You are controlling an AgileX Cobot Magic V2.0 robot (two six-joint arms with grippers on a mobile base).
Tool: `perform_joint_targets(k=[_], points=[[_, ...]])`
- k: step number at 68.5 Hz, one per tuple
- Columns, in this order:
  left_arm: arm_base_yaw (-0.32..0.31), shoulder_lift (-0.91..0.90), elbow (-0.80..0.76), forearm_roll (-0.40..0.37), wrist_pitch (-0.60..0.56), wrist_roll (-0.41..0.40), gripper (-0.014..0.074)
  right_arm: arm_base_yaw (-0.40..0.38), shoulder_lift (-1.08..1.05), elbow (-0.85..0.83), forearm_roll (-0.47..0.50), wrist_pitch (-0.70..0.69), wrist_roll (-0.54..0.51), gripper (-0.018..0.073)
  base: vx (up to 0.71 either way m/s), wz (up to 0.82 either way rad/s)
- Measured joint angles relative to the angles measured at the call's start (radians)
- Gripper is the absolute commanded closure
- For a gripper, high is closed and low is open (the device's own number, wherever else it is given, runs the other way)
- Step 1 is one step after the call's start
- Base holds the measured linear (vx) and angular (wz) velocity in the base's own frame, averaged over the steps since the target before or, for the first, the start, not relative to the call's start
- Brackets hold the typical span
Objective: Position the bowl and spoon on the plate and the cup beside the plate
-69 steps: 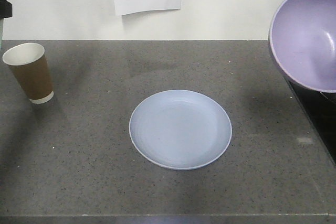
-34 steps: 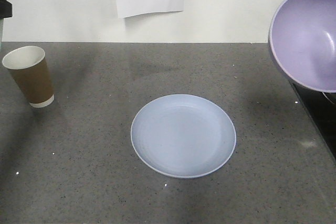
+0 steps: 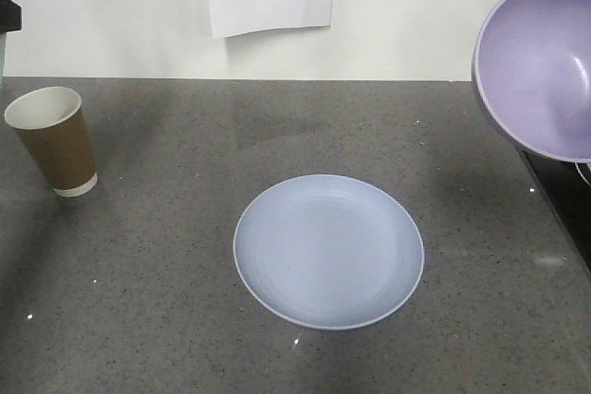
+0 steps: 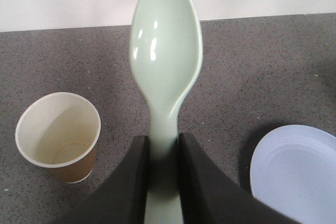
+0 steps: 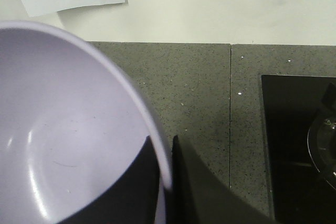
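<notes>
Nothing is resting on the plate [image 3: 328, 251] yet; it is lying bare on the grey counter [image 3: 166, 256]. Both arms are carrying their loads above the surface.

The right gripper [image 5: 165, 153] is pinching the rim of the bowl [image 3: 540, 66], one finger inside and one outside. The bowl is hanging tilted, up and off to the right of the plate, well apart from it. The left gripper [image 4: 163, 148] is clamping the handle of the spoon [image 4: 165, 61], with the scoop pointing forward away from the claw, above the counter to the left of the plate.

The cup [image 3: 54, 140] is standing upright far out to the plate's left and a little behind it, too far, I'd say, to count as beside it. By my reckoning all three placements are waiting: bowl onto plate, spoon onto plate, cup brought in close
</notes>
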Motion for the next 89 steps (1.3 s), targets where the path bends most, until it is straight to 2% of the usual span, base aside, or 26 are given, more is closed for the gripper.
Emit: perform_joint_targets(k=[89], points=[[0.000,0.000,0.000,0.000,0.000,0.000,0.0603,0.000,0.000,0.000,0.000,0.000,0.000,0.0570,0.03,0.02]])
